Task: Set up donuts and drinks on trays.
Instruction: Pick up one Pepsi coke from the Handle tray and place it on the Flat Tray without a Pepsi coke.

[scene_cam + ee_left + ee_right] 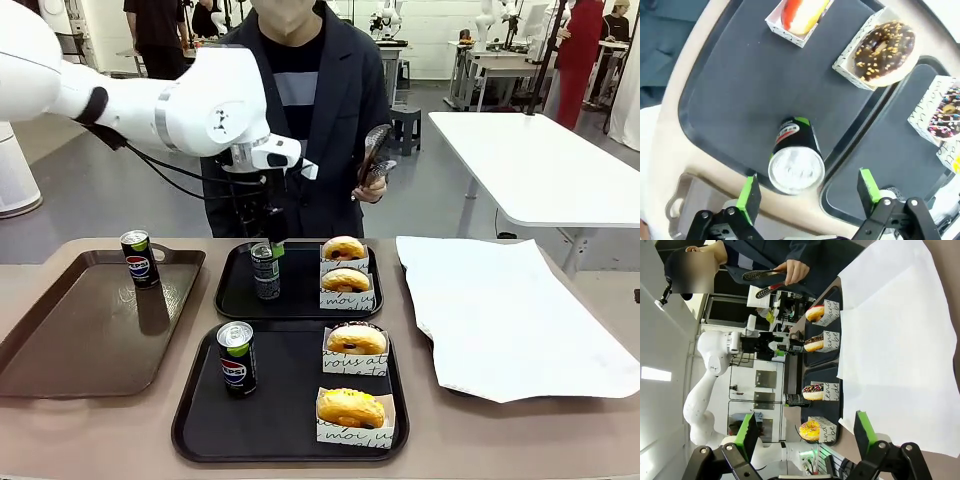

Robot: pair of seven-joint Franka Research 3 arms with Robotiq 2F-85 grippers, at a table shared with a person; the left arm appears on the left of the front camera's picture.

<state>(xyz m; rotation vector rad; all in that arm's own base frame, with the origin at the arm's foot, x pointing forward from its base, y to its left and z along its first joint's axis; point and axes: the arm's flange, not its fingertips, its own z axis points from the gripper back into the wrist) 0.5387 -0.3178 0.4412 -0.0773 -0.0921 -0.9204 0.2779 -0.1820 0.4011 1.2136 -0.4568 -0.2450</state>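
Observation:
My left gripper [270,238] hangs open just above a dark slim can [265,271] standing at the left of the far black tray [235,292]. In the left wrist view the can [796,162] stands between my spread green pads [749,192], untouched. Two sleeved donuts [345,264] sit at that tray's right. The near black tray [290,410] holds a Pepsi can [237,358] and two more donuts [352,372]. My right gripper [807,432] is open, with nothing between its fingers.
A long brown tray [70,340] at the left carries another Pepsi can [139,258]. A large white sheet [510,310] covers the table's right side. The person at the far side holds black tongs [375,158] up beyond the far tray.

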